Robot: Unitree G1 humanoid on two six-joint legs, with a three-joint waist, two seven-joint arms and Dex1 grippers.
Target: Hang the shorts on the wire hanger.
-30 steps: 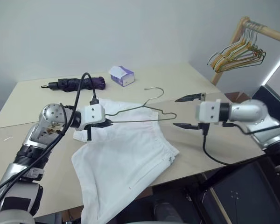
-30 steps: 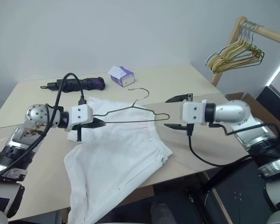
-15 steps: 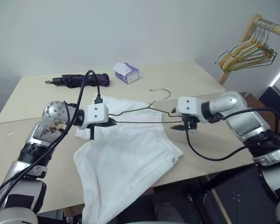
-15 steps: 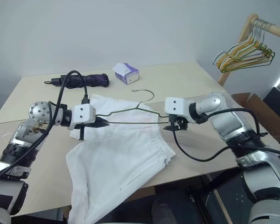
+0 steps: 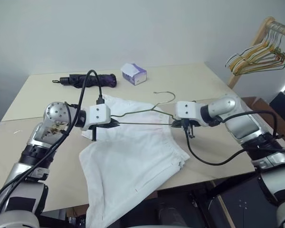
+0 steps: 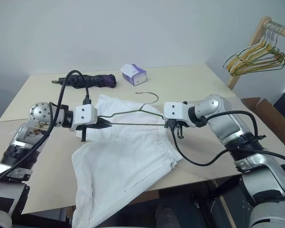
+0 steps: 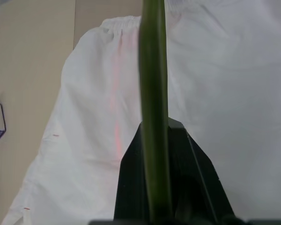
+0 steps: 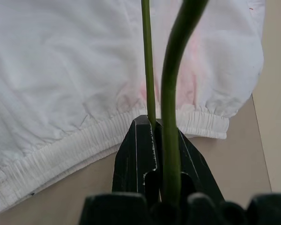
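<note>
A pale beige rectangular tabletop (image 5: 190, 80) carries two things near its far edge. A folded dark purple-black umbrella (image 5: 88, 80) lies flat along that edge toward the far left corner, its thin tip pointing to the left edge. Just right of it, apart from it, sits a small white and purple tissue box (image 5: 134, 73), turned at a slant to the far edge. A seam runs across the tabletop from the left edge toward the right. Off the far right corner stands a slanted light wooden rack pole (image 5: 251, 51) with a bunch of yellow-green and orange wire hangers (image 5: 256, 59) on its rail. A plain grey-white wall (image 5: 133, 28) stands behind
</note>
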